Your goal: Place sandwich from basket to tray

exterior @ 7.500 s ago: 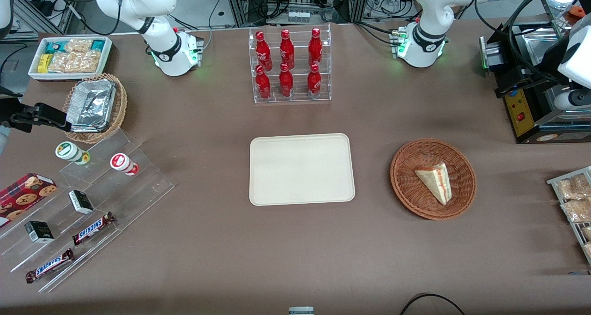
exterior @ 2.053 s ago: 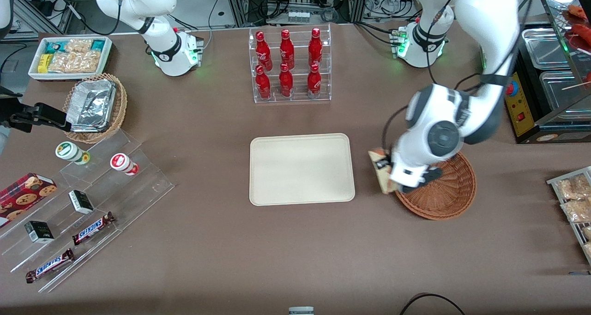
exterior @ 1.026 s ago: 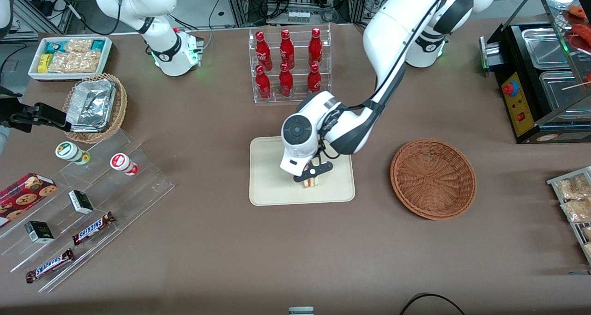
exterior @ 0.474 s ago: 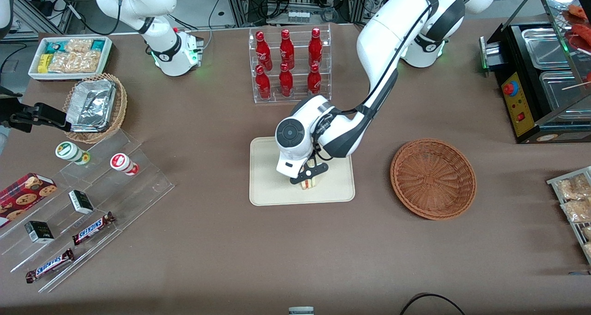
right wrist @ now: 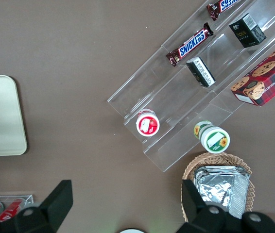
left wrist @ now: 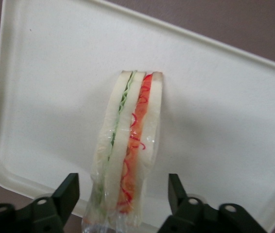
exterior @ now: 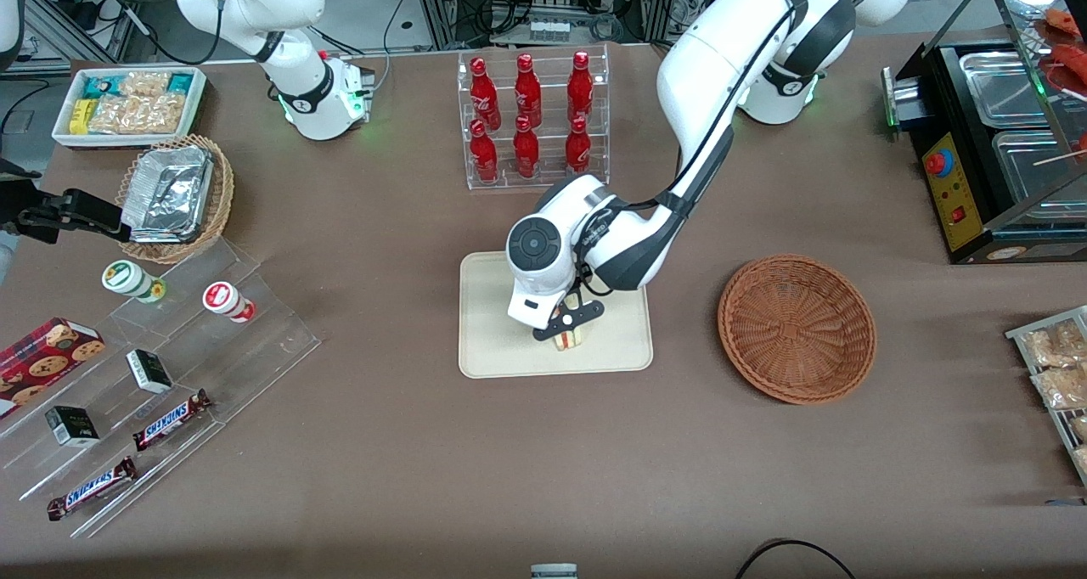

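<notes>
The sandwich (exterior: 567, 339) stands on its edge on the cream tray (exterior: 492, 307), roughly in the middle. My gripper (exterior: 567, 320) hangs just above it. In the left wrist view the sandwich (left wrist: 128, 145), wrapped in clear film, shows its green and red filling. The gripper (left wrist: 123, 194) is open, and both black fingers (left wrist: 68, 190) stand apart from the bread on either side. The tray (left wrist: 55, 73) lies under it. The reddish-brown basket (exterior: 796, 328) sits empty beside the tray, toward the working arm's end.
A clear rack of red bottles (exterior: 531, 120) stands farther from the front camera than the tray. Toward the parked arm's end are a stepped acrylic shelf of snacks (exterior: 170, 358), a tan basket of foil containers (exterior: 174, 197) and a white snack bin (exterior: 127, 103).
The sandwich was lifted out of the basket and carried to the tray. Over the last second the gripper shifted slightly toward the parked arm's end, and it is now moving over the tray.
</notes>
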`<state>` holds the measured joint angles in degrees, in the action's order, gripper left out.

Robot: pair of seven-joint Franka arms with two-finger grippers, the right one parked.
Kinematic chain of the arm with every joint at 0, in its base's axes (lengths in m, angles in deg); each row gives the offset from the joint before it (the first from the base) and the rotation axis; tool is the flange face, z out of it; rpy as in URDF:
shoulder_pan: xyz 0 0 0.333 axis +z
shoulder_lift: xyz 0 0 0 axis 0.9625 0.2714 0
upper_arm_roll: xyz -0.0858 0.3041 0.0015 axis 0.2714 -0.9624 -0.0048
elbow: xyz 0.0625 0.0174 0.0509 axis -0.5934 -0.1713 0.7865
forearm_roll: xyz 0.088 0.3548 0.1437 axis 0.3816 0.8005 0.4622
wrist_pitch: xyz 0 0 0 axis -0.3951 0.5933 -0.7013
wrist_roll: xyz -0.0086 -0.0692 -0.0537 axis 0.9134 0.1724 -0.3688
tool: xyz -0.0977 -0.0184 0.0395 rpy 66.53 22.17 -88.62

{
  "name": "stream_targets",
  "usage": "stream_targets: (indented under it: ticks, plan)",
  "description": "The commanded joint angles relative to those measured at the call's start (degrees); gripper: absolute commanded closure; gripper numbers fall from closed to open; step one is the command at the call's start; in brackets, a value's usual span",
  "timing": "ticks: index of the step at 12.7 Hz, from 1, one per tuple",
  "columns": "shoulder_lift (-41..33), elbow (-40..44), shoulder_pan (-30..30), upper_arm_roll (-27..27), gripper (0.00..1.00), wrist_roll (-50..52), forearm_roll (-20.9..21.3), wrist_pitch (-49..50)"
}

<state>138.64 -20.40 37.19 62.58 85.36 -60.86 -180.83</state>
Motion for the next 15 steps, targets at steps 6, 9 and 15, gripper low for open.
stream_targets:
  ticks: [6,9,15]
  plan:
    - [-10.8,0.5,1.2,-0.3,0.0,-3.9,-2.9,10.3]
    - [-17.0,-0.5,3.6,-1.7,0.0,-7.1,-2.7,18.5]
    - [-27.6,-8.2,18.8,-1.8,0.0,-31.7,-3.0,25.8]
